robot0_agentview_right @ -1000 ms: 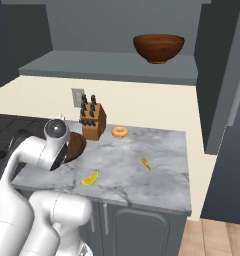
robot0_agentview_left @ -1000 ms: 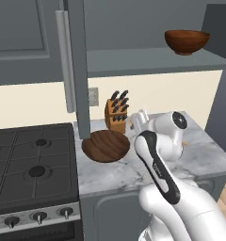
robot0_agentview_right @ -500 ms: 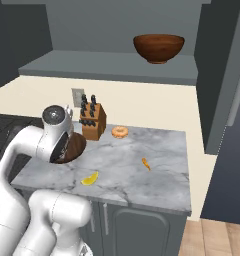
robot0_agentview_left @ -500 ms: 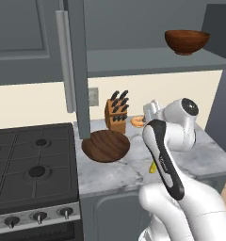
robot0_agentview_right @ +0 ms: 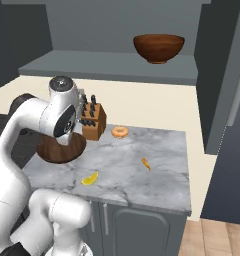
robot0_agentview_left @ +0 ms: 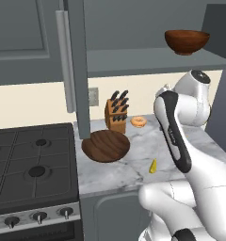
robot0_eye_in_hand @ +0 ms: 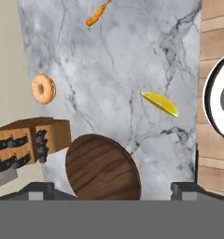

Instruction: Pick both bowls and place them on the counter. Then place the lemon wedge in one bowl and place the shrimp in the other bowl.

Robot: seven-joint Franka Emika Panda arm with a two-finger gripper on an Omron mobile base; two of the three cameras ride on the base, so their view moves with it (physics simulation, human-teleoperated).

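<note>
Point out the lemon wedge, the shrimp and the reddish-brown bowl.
lemon wedge (robot0_eye_in_hand: 161,103): hand view, middle of the wedge.
shrimp (robot0_agentview_right: 120,132): right base view, on the ring.
reddish-brown bowl (robot0_agentview_right: 158,48): right base view, outer wall.

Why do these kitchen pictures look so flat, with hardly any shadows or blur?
They are rendered, not photographed. Left base view: the dark bowl casts barely a shadow on the counter. Right base view: the reddish bowl carries a soft sheen, with no harsh glare. Hand view: the lemon wedge and shrimp are equally sharp.
</note>
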